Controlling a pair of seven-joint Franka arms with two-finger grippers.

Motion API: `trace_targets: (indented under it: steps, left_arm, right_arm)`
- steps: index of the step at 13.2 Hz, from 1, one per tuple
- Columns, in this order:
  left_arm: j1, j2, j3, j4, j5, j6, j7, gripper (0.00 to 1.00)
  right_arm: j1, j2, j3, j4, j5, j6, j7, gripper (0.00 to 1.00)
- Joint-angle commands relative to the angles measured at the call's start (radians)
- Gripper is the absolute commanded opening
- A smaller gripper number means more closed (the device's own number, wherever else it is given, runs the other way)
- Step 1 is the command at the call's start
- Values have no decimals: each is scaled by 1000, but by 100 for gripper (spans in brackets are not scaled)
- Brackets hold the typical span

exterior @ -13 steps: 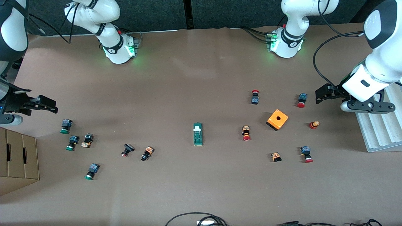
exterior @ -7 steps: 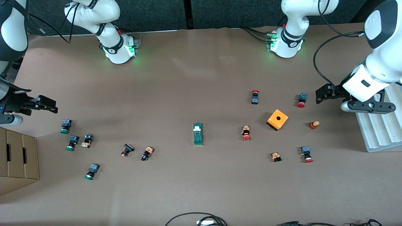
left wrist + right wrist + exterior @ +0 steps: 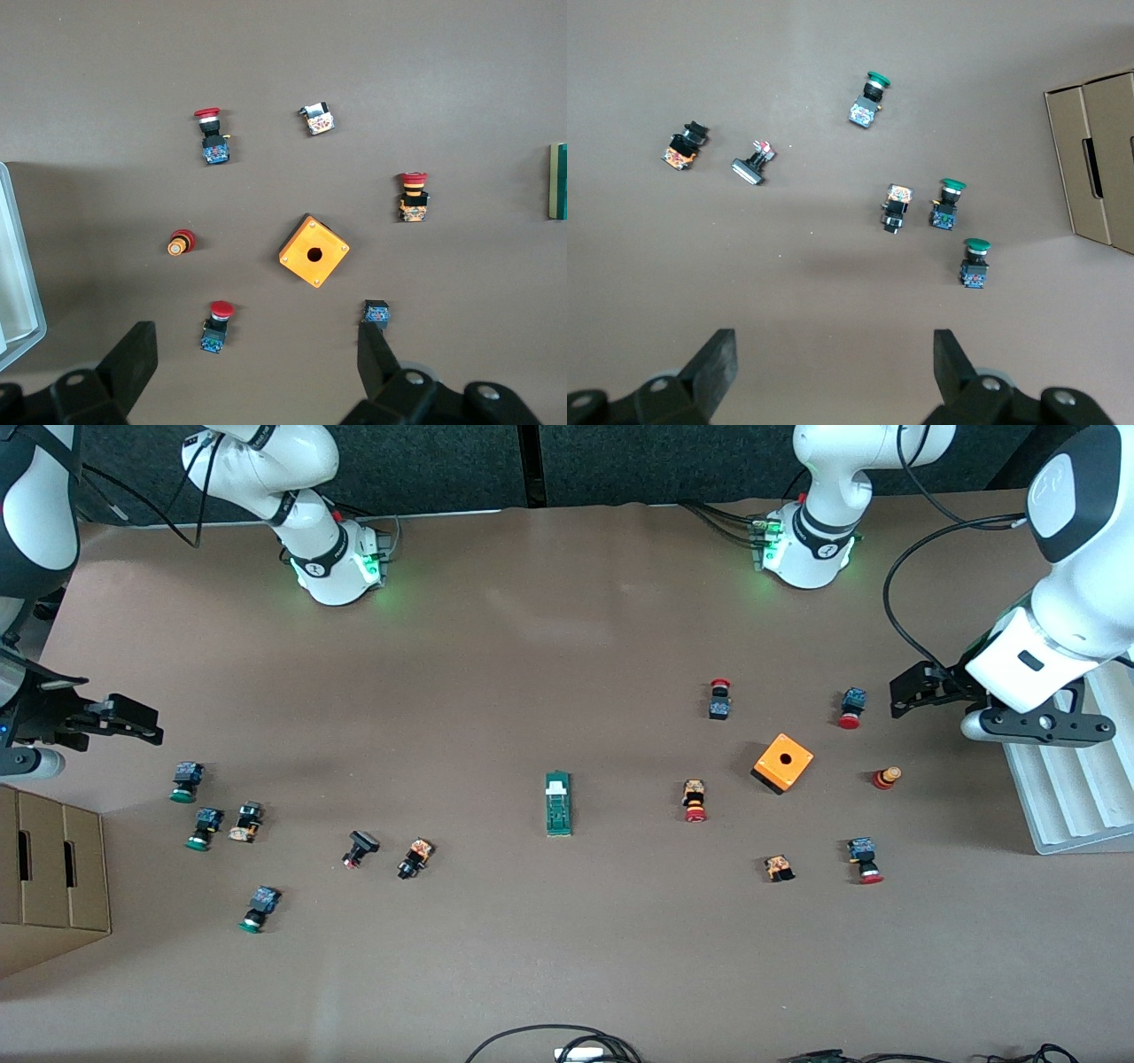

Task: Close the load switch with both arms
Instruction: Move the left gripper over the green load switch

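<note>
The load switch (image 3: pixel 558 803), a narrow dark-green block with a white tab at its end toward the robot bases, lies mid-table. Its edge shows in the left wrist view (image 3: pixel 558 180). My left gripper (image 3: pixel 904 691) is open and empty, up in the air at the left arm's end of the table, over bare table beside a red-capped push button (image 3: pixel 851 708). My right gripper (image 3: pixel 146 724) is open and empty, up in the air at the right arm's end, over bare table by the green-capped push buttons (image 3: pixel 186 781). Both wrist views show the fingers (image 3: pixel 133 361) (image 3: pixel 713 363) wide apart.
An orange cube with a hole (image 3: pixel 783 763) and several red-capped buttons lie toward the left arm's end. Green-capped buttons and small parts (image 3: pixel 415 857) lie toward the right arm's end. A cardboard box (image 3: pixel 49 872) and a white ribbed tray (image 3: pixel 1067 797) stand at the table's ends.
</note>
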Motion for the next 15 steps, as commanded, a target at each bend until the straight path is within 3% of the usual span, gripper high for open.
trace_targets:
  steps: [1, 5, 8, 12, 15]
  left_arm:
    - [-8, -3, -4, 12, -9, -5, -6, 100]
    - [-10, 14, -90, 20, -5, 28, -14, 100]
    - [-10, 28, -223, 15, 6, 101, -52, 100]
    - [-13, 95, -365, 13, 21, 283, -438, 100]
    - [-28, 154, -474, 10, 186, 363, -662, 100]
  right_arm:
    - [1, -2, 2, -1, -15, 8, -3, 100]
    - [1, -4, 2, -1, -15, 8, -3, 100]
    - [1, -4, 2, 1, -15, 7, -3, 100]
    - [1, -4, 2, 1, -15, 8, -3, 100]
    - [3, -2, 3, 2, -15, 10, -4, 100]
